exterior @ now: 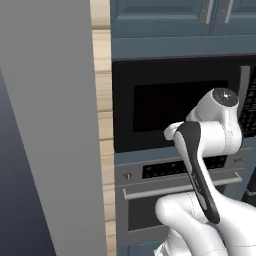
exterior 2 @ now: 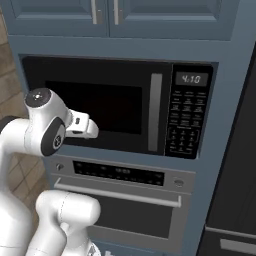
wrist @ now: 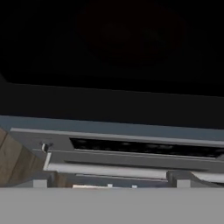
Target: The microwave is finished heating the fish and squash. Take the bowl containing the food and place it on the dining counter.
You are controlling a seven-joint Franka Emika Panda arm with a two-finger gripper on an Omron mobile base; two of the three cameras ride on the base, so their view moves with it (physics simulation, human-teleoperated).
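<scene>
The microwave (exterior 2: 117, 105) door is shut, so its dark glass blocks the way inside. Through the glass in the hand view there may be a faint red round shape, too dim to be sure. The tall grey handle (exterior 2: 156, 112) runs down the door's right side with open room in front of it. Below, the oven (exterior 2: 120, 200) and its long bar handle (exterior 2: 117, 194) stick out. A grey wall (exterior: 50, 125) stands close on the left.

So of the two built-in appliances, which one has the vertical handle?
The microwave, the upper unit: its grey handle runs vertically beside the keypad. The oven below has a horizontal bar.
</scene>
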